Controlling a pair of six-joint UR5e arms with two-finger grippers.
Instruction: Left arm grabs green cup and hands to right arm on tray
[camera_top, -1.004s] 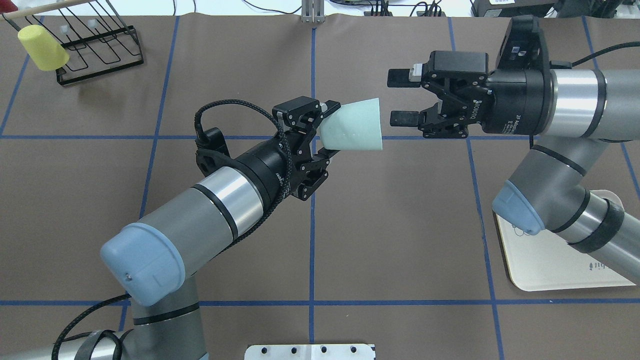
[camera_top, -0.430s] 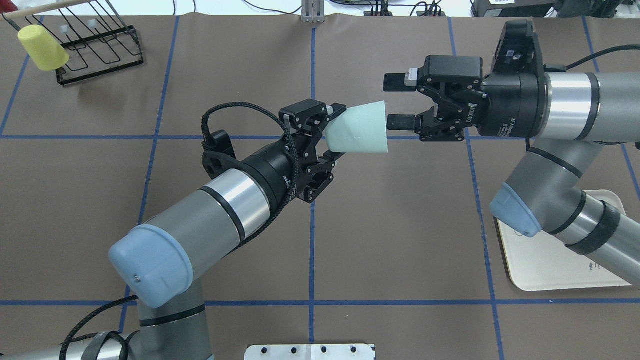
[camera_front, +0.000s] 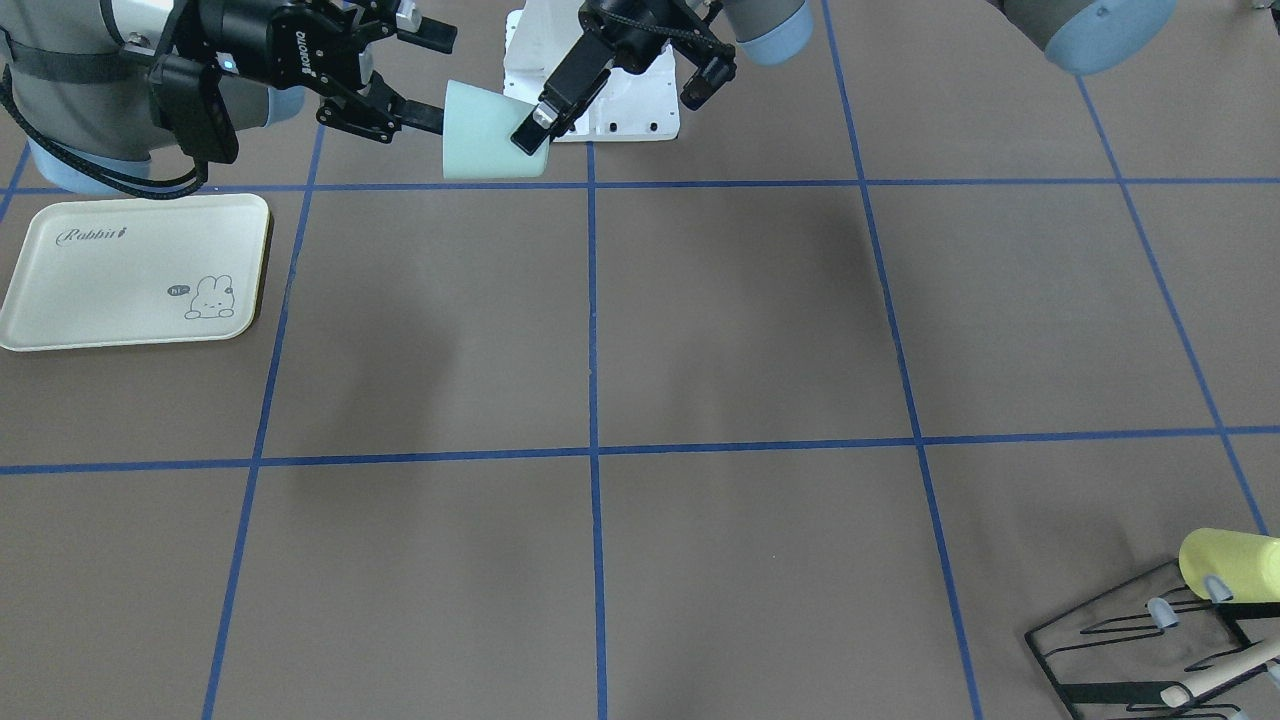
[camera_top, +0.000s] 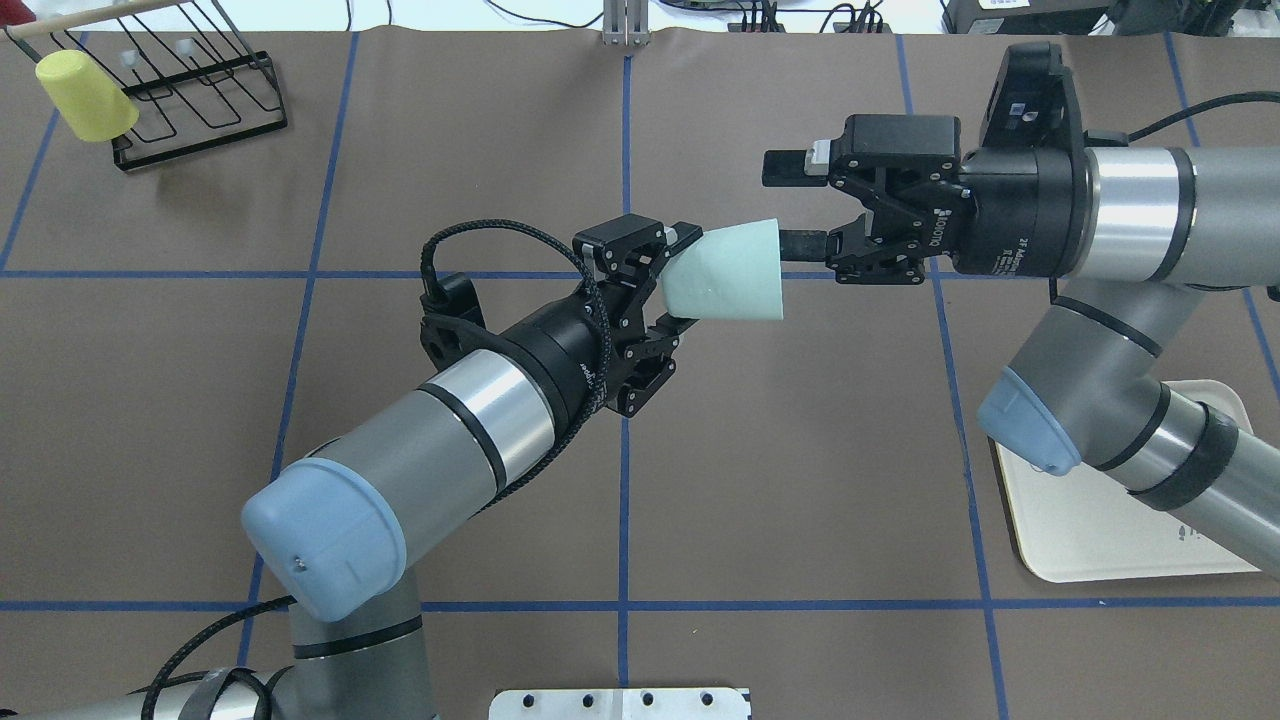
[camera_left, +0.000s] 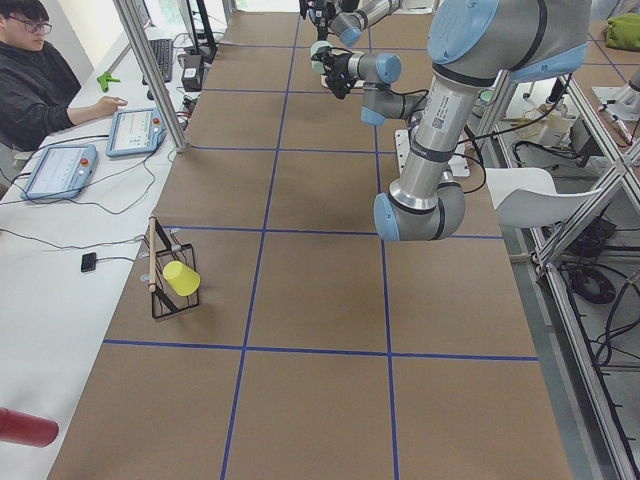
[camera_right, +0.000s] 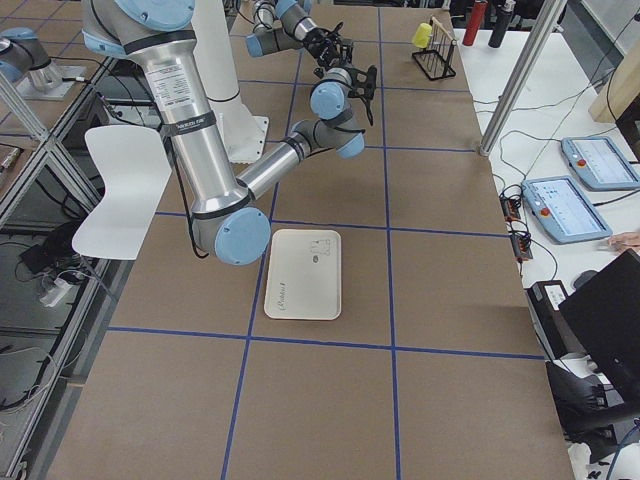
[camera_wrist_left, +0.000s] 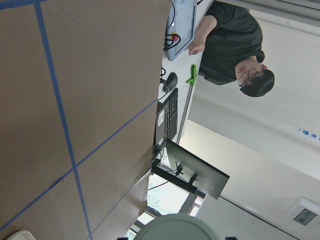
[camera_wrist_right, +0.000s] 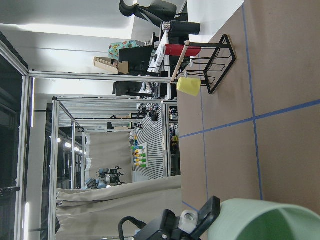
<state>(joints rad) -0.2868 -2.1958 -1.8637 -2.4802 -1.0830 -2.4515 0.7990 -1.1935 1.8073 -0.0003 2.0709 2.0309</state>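
Note:
My left gripper (camera_top: 682, 282) is shut on the base end of the pale green cup (camera_top: 728, 272) and holds it tilted in the air over the table's middle, mouth toward the right arm. In the front view the cup (camera_front: 483, 135) hangs near the robot's base with a left finger (camera_front: 530, 128) on its side. My right gripper (camera_top: 796, 205) is open; its nearer finger (camera_top: 803, 240) meets the cup's rim, and the other stands apart beyond it. The cream tray (camera_front: 130, 270) lies empty under the right arm (camera_top: 1100, 530). The right wrist view shows the cup (camera_wrist_right: 270, 220) close.
A pale yellow cup (camera_top: 85, 95) hangs on a black wire rack (camera_top: 200, 95) at the far left corner, also seen in the front view (camera_front: 1225, 565). A white base plate (camera_top: 620, 703) sits at the near edge. An operator (camera_left: 40, 70) sits beside the table's far side.
The left arm carried the green cup rightward toward the right gripper. The right gripper barely moved, but its nearer finger now reaches the cup's rim. Both grips are unchanged.

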